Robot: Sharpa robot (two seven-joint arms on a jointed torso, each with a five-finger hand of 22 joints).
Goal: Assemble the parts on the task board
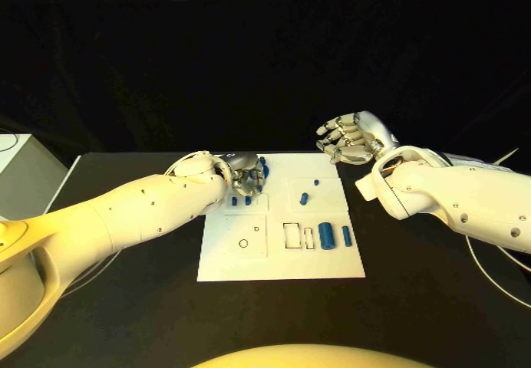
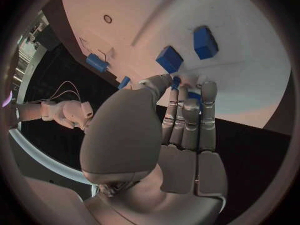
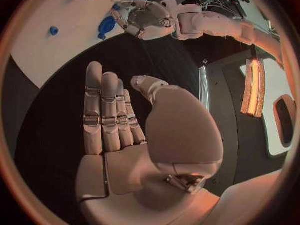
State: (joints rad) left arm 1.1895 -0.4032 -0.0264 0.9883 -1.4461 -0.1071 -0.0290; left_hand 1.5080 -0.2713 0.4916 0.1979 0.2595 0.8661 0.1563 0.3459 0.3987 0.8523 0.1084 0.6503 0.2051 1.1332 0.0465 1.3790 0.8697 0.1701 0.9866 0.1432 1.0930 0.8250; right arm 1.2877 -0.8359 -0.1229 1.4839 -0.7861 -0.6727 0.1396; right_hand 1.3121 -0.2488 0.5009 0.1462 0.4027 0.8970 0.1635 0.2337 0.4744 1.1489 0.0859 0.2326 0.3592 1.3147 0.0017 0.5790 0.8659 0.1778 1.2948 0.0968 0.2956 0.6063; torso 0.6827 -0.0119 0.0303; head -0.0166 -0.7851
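Left hand [image 1: 245,175]: silver, set down at the far left corner of the flat white task board [image 1: 255,264], fingertips [image 2: 177,81] closing on a small blue part [image 2: 194,96], apparently to lift it for fitting.

Right hand [image 1: 352,137]: empty, fingers half curled and close together, raised off the black surface [image 1: 431,307], likely waiting.

Remaining blue parts [image 1: 328,234]: spread across the board.

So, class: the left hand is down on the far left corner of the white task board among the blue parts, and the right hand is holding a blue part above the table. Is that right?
Not quite. The right hand holds nothing: the right wrist view shows its fingers close together and bare. The rest stands: the left hand is down on the task board among the blue parts.
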